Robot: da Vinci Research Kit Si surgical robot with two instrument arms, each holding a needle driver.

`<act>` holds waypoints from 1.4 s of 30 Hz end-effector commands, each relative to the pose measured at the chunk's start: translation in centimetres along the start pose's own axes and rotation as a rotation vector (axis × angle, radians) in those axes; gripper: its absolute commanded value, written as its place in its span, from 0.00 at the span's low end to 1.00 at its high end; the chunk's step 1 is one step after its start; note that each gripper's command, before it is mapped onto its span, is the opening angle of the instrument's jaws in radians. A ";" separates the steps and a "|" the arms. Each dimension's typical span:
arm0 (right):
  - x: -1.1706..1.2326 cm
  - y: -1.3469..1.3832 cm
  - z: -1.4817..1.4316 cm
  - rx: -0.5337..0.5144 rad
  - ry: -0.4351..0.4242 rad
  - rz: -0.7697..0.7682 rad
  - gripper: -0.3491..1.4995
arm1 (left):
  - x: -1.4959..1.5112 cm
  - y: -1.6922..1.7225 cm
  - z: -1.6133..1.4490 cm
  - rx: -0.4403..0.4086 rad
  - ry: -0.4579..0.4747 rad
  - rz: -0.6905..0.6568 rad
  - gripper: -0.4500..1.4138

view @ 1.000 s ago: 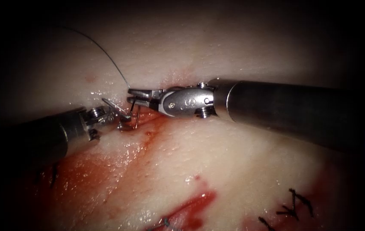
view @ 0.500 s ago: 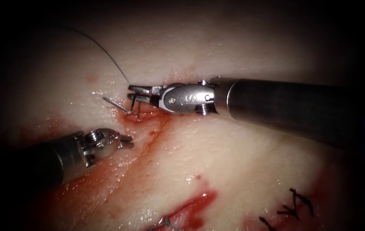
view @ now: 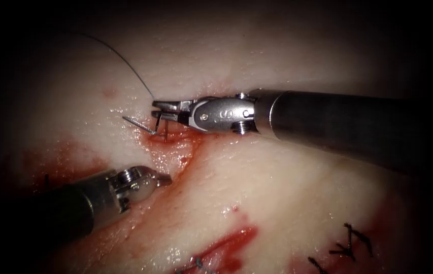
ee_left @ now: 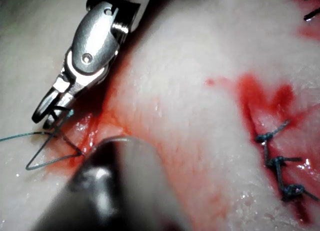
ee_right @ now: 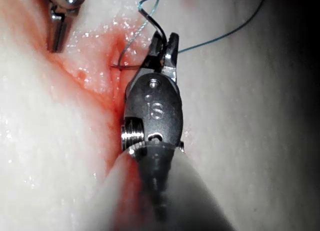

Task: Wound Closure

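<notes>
Tissue: The tissue [view: 287, 182] lay pale and wet, with red fluid [view: 175, 157] pooled along the cut [view: 188, 152] that ran down and to the left from the tools' working spot.

Right tool: The right tool [view: 156, 108] reached in from the right, its jaws pressed together on the needle near the thread end of its curve, at the top of the cut.

Left tool: The left tool [view: 164, 179] lay below and to the left of the cut, apart from the needle, its jaws closed on nothing. Half a second earlier it had sat higher and nearer the needle; a second earlier its tip had been right at the needle.

Finished stitches: Dark knots [view: 351, 243] sat well apart at lower right, and blue ones [ee_left: 277, 163] crossed another red line.

Needle: The needle [view: 161, 126] hung from the right jaws down into the wet edge of the cut; whether its point was in the tissue could not be told.

Thread: The thread [view: 125, 61] arced up and left from the jaws, and a short stretch [view: 137, 123] lay on the tissue left of the cut.

Risk: With one tool alone on it, the needle could have swivelled in a slippery grip. The slack thread by the jaws could have snagged. A sideways tug could have torn the soft wet edge.
</notes>
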 end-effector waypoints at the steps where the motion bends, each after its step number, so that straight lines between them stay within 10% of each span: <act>1: -0.02 0.04 0.11 0.022 0.004 -0.008 0.00 | 0.03 -0.04 0.06 -0.001 0.004 0.001 0.31; 42: -0.17 0.11 0.02 0.070 0.090 0.556 0.00 | -0.22 -0.03 0.11 -0.011 0.012 0.024 0.28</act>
